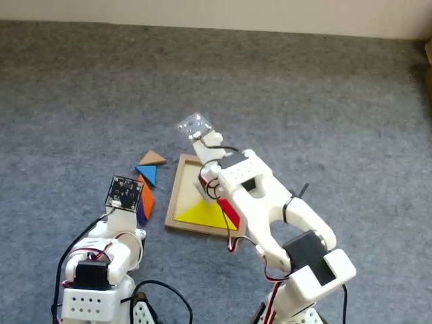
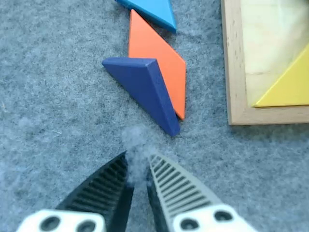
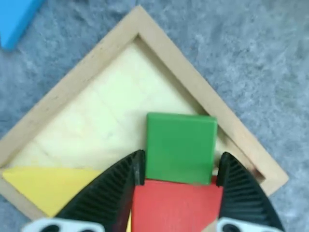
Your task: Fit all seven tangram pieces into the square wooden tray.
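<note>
The square wooden tray lies on grey carpet. A yellow triangle and a red piece lie in it. My right gripper hangs over the tray, part open around a green square beside the red piece, near one rim. Left of the tray lie a tan triangle, a blue triangle, an orange parallelogram and a dark blue triangle. My left gripper is shut on nothing, just short of the dark blue triangle.
Grey carpet stretches all round the tray and pieces, with wide room toward the back and the right. The tray's rim lies close beside the orange parallelogram. Both arm bases stand at the near edge.
</note>
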Available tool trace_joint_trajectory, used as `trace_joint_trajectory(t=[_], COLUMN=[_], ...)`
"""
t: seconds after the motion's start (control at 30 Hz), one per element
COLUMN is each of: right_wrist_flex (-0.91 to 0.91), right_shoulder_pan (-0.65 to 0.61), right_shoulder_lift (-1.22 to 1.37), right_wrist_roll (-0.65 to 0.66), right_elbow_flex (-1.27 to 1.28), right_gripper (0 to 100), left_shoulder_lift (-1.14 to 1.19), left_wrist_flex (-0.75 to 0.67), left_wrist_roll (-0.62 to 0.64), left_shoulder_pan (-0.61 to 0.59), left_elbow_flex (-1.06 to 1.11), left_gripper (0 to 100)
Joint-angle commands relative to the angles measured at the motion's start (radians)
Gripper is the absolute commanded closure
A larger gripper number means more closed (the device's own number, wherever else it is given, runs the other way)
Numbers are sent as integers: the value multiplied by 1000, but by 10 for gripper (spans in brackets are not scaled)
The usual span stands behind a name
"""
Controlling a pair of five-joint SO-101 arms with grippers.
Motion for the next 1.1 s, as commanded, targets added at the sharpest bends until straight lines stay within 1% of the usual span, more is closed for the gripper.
trace_joint_trajectory(t=[0.0, 0.07, 0.2, 0.33, 0.63, 0.77, 1.0, 1.07], right_wrist_flex=[82, 99, 97, 97, 107, 193, 202, 202], right_shoulder_pan=[-24, -35, -76, -84, -76, -53, -21, -19], right_shoulder_lift=[-15, -15, -15, -15, -24, -24, -25, -25], right_wrist_roll=[-97, -124, -124, -129, -124, -124, -124, -124], right_elbow_flex=[-104, -125, -130, -130, -133, -139, -137, -133], right_gripper=[766, 766, 766, 766, 766, 766, 768, 787], left_shoulder_lift=[-38, -38, -38, -38, -38, -38, -38, -38], left_wrist_flex=[5, 5, 5, 5, 5, 5, 5, 5], left_wrist_roll=[-6, -6, -6, -6, -6, -6, -6, -6], left_shoulder_pan=[-15, -15, -15, -15, -15, -15, -15, -15], left_elbow_flex=[19, 19, 19, 19, 19, 19, 19, 19], left_gripper=[993, 993, 993, 993, 993, 993, 993, 993])
